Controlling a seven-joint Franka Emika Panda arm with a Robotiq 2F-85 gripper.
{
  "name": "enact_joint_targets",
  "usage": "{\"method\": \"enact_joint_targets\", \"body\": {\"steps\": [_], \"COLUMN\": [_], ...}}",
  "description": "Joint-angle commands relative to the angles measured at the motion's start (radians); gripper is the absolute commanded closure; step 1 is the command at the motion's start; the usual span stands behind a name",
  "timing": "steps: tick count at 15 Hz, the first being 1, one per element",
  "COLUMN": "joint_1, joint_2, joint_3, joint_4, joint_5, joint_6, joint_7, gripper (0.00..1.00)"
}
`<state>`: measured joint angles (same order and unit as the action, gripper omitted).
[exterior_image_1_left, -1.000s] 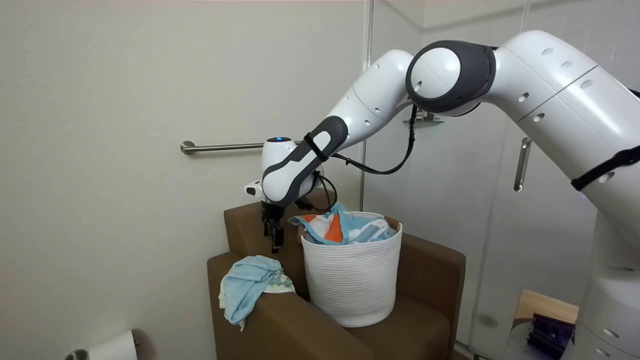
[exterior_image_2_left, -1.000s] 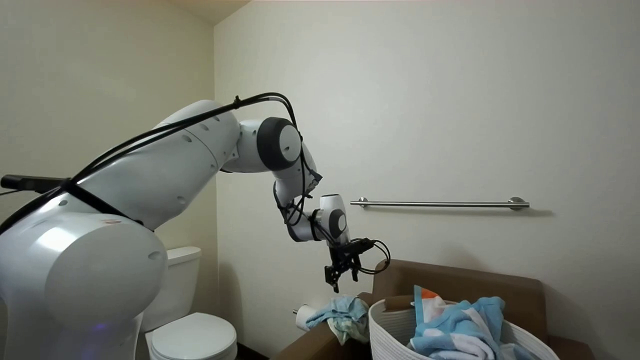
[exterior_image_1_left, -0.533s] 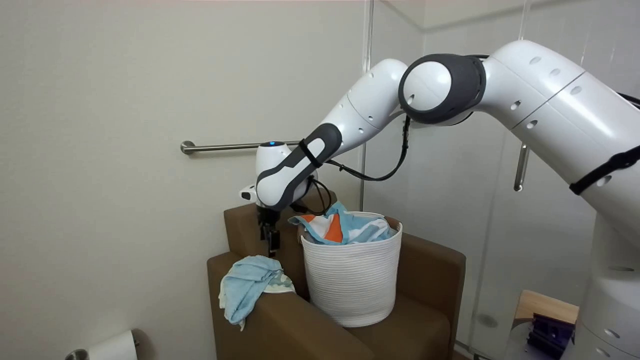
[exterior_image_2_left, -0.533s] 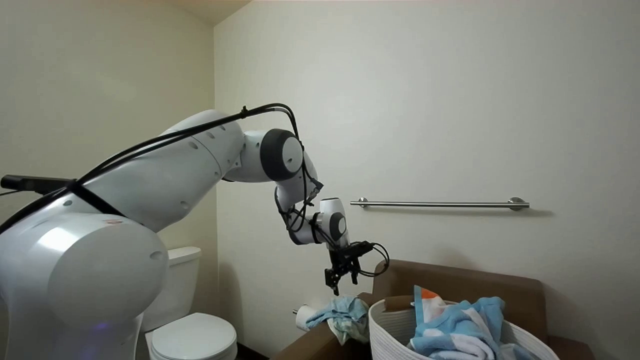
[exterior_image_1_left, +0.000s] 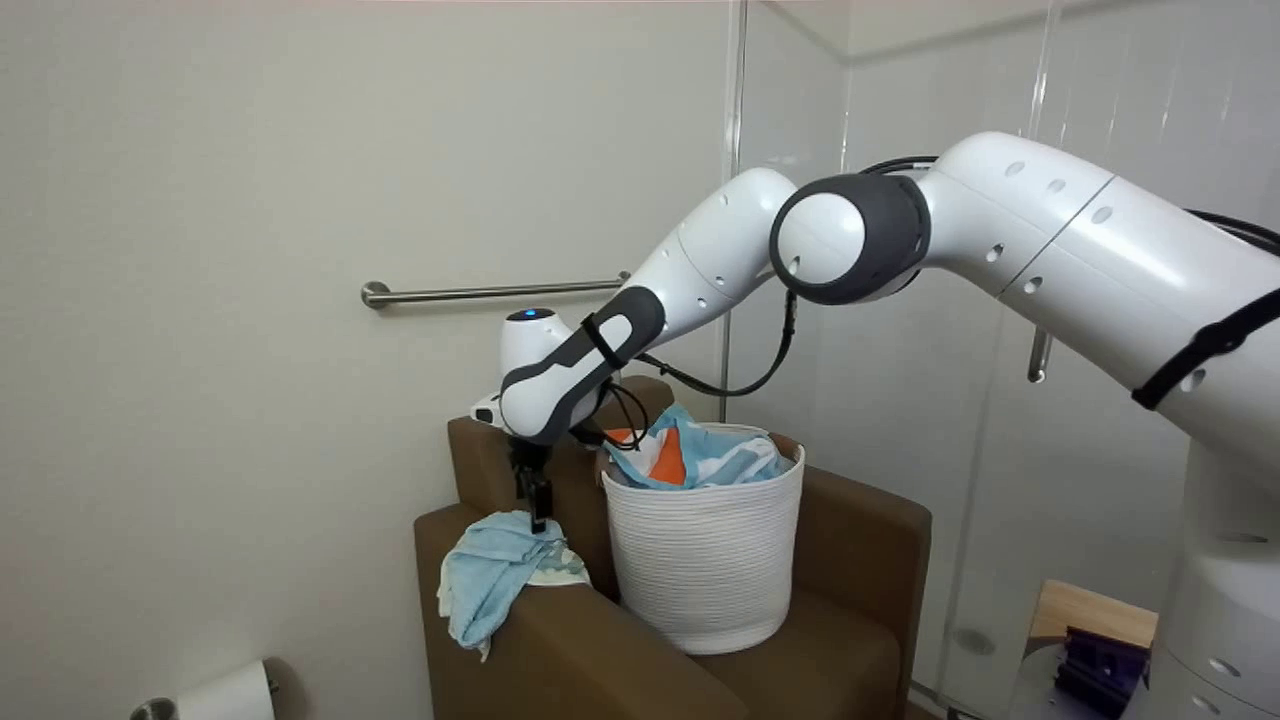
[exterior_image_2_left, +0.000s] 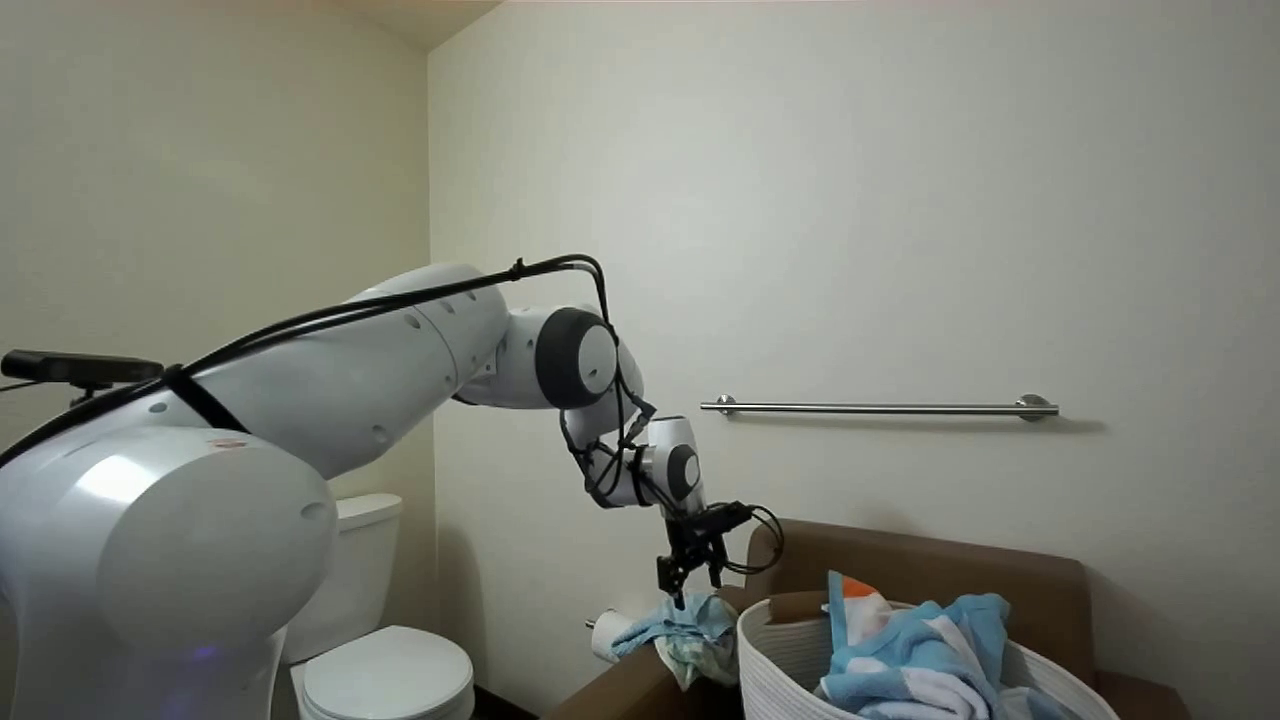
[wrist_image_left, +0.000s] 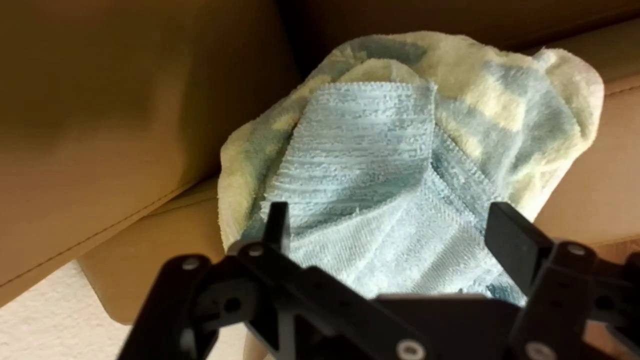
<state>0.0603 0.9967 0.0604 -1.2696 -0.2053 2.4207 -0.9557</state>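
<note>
The gripper (wrist_image_left: 390, 225) hangs pointing down at the pale blue towel (wrist_image_left: 360, 150), its jaws spread wide; whether the fingertips (wrist_image_left: 515, 245) touch it cannot be told. The towel lies rumpled at the back end of the armrest (exterior_image_1_left: 590, 640) of the brown armchair (exterior_image_1_left: 865, 560), hanging over the outer edge, with a patterned cloth (wrist_image_left: 500, 105) showing beneath. On the seat (exterior_image_1_left: 820, 660) stands a white basket (exterior_image_1_left: 705, 570), an orange, white and blue towel (exterior_image_1_left: 670, 460) bunched at its top.

Ribbed towel (wrist_image_left: 375, 190) – rough matt cloth; armchair (exterior_image_1_left: 620, 650) – smooth, leather-like; wall bar (exterior_image_2_left: 880, 408), glossy metal.
</note>
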Motion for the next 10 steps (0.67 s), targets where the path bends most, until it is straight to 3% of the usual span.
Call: {"method": "enact_joint_targets", "body": {"steps": [1, 10], "joint_1": [0.005, -0.003], "joint_2": [0.080, 0.183], "joint_3": [-0.011, -0.041], "joint_4": [0.108, 0.227], "joint_5": [-0.023, -0.023], "joint_6": [-0.049, -0.079], "joint_7": [0.022, 0.027], "gripper": [0.00, 0.00]}}
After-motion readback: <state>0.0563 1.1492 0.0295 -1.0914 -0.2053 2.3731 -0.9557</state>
